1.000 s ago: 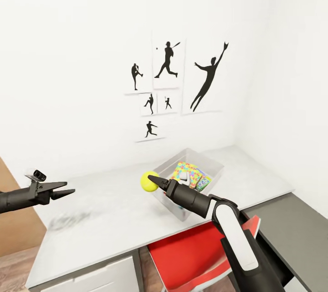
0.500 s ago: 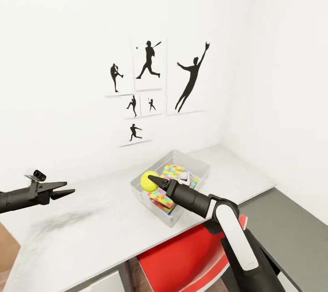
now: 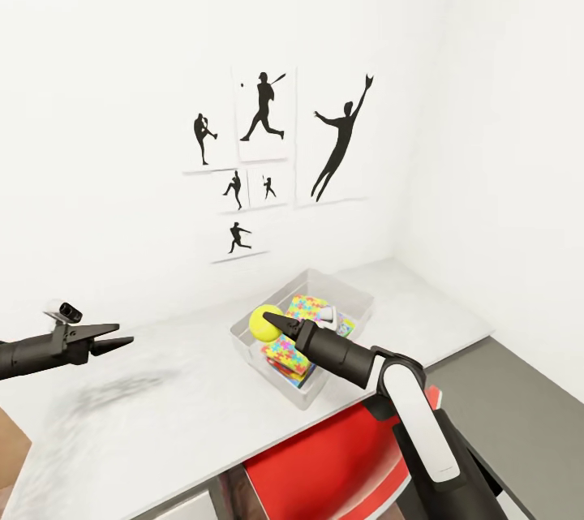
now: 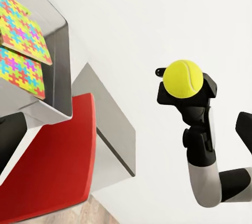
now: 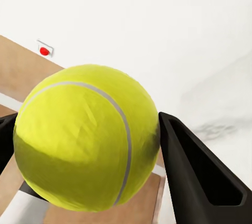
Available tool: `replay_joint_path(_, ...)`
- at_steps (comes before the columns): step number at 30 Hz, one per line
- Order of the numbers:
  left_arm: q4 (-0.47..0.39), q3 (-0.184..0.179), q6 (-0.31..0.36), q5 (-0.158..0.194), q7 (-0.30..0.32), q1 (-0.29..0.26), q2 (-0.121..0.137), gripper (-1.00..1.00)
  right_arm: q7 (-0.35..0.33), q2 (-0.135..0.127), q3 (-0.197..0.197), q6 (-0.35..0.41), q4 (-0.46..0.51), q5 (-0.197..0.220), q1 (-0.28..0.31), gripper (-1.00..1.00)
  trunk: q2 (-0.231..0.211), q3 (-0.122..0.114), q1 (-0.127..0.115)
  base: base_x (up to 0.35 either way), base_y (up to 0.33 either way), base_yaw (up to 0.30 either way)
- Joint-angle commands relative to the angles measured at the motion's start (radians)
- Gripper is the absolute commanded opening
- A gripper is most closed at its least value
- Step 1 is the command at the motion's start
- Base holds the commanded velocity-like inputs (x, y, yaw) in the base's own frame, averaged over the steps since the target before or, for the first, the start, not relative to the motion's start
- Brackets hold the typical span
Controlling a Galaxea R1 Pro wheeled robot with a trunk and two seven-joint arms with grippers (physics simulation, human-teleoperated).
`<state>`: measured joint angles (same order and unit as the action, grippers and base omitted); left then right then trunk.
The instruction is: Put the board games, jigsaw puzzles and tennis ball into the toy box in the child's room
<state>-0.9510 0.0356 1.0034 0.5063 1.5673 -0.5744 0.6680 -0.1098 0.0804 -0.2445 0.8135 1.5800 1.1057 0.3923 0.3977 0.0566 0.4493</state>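
Note:
My right gripper (image 3: 270, 322) is shut on the yellow-green tennis ball (image 3: 259, 327), holding it above the near left rim of the light grey toy box (image 3: 357, 295) on the table (image 3: 162, 410). Two jigsaw puzzles (image 3: 304, 307) lie inside the box, one tilted over the other (image 3: 284, 354). The left wrist view shows the tennis ball (image 4: 182, 78) in the right gripper, and the toy box (image 4: 58, 56) with the puzzles (image 4: 21, 19). The ball (image 5: 86, 135) sits against a dark finger (image 5: 194, 177). My left gripper (image 3: 122, 339) hovers open over the table's left part.
A red chair (image 3: 324, 463) is tucked under the table's front edge below the box. Black baseball silhouettes (image 3: 264, 106) hang on the white wall behind. A side wall (image 3: 519, 179) closes the right, and the dark side panel (image 3: 519, 406) runs beneath it.
The whole picture shifted left as the camera moved, mostly in the first half second. The ball stays in the right gripper, now over the box's near rim. The left arm holds still.

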Motion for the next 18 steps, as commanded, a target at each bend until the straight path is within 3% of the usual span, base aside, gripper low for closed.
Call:
replay_joint_path(1, 0.0, -0.001, 0.011, 0.0, 0.003, -0.001, 0.001, 1.0, -0.004, 0.001, 0.001, 0.004, 0.0, -0.003, 0.001, -1.0, 0.002, 0.002, 0.001, 0.001, 0.0, 0.0)
replay_joint_path(10, 0.0, 0.0, 0.011, 0.001, 0.003, -0.001, -0.001, 1.0, 0.037, 0.014, -0.029, 0.006, 0.0, -0.004, 0.022, -1.0, 0.002, 0.002, 0.001, 0.0, 0.0, 0.0)
replay_joint_path(13, 0.0, 0.001, 0.011, 0.001, 0.003, -0.001, -0.001, 1.0, 0.083, 0.006, -0.002, 0.019, -0.001, 0.004, 0.141, -1.0, 0.002, 0.002, 0.001, 0.0, 0.0, 0.0)
replay_joint_path(18, 0.0, 0.001, 0.011, 0.001, 0.003, -0.001, -0.001, 1.0, 0.172, 0.015, 0.075, 0.104, -0.002, 0.01, 0.267, -1.0, 0.002, 0.002, 0.001, 0.0, 0.0, 0.0)
